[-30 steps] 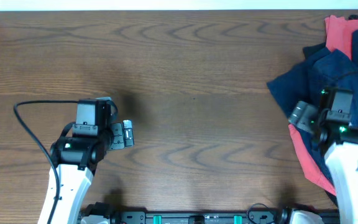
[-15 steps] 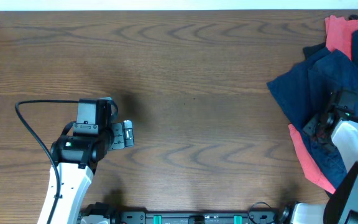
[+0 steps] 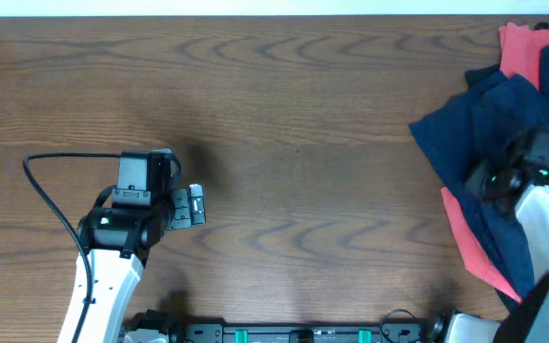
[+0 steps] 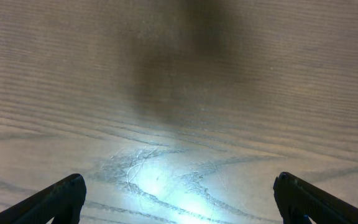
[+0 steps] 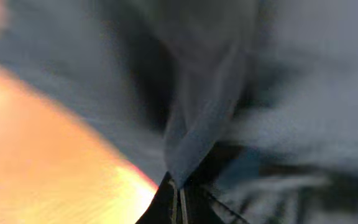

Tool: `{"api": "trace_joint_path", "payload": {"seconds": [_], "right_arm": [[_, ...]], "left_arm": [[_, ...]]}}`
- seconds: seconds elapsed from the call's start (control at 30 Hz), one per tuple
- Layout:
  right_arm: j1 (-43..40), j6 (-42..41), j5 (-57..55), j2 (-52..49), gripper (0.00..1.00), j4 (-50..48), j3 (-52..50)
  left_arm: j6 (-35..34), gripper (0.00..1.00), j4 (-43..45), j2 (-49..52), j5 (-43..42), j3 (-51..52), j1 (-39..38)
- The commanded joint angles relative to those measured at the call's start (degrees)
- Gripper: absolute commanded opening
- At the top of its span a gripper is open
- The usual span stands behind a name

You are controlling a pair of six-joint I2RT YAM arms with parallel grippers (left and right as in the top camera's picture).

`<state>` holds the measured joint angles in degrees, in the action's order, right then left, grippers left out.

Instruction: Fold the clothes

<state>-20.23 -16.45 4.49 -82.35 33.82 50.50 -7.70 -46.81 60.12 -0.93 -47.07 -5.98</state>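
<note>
**A:** Two right fingers (image 5: 169,202) pressed together at the bottom of the wrist view, with a ridge of navy cloth rising from between them. Pinched, you'd say?

**B:** I'd say so, though that view is blurred (the arm looks mid-swing). A second ago that arm hung higher over the clothes (image 3: 503,114). Now it has come down, onto the dark blue.

**A:** And the pile itself?

**B:** It's the same heap at the right end of the counter (image 3: 294,114). Navy is on top, with a red garment (image 3: 518,48) showing at the back corner and red along the near edge. The outline has hardly shifted, so nothing has been pulled free yet.

**A:** The left fingers (image 4: 61,196)?

**B:** Spread wide with nothing between them, over bare wood on the left side, well apart from the clothes. They haven't budged.

**A:** So how far along is it?

**B:** Right at the start, I judge. A fold of one garment is gripped, but it has yet to be drawn to the open middle and laid flat before any folding.
</note>
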Motion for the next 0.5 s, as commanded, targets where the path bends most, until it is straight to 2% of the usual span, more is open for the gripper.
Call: {"api": "trace_joint_path", "payload": {"seconds": [0.0, 0.1, 0.17, 0.27, 0.37, 0.47], "right_arm": [[2.45, 7.78, 17.73, 6.97, 0.01, -1.2, 6.86], [7.39, 14.01, 28.96, 9.97, 0.01, -0.7, 9.49], [13.77, 17.42, 34.4, 10.91, 0.01, 1.2, 9.66], [24.79, 22.03, 34.75, 10.19, 0.01, 5.07, 9.05], [37.0, 25.55, 30.51, 7.52, 0.01, 5.77, 7.3], [46.23, 23.39, 15.3, 2.82, 0.03, 4.48, 6.82]], "left_arm": [[-0.55, 0.98, -0.28, 0.11, 0.02, -0.94, 0.44], [-0.55, 0.98, -0.26, 0.11, 0.02, -0.94, 0.44], [-0.55, 0.98, -0.26, 0.11, 0.02, -0.94, 0.44], [-0.55, 0.98, -0.28, 0.11, 0.02, -0.94, 0.44], [-0.55, 0.98, -0.26, 0.11, 0.04, -0.94, 0.44], [-0.55, 0.98, -0.28, 0.11, 0.04, -0.94, 0.44]]}}
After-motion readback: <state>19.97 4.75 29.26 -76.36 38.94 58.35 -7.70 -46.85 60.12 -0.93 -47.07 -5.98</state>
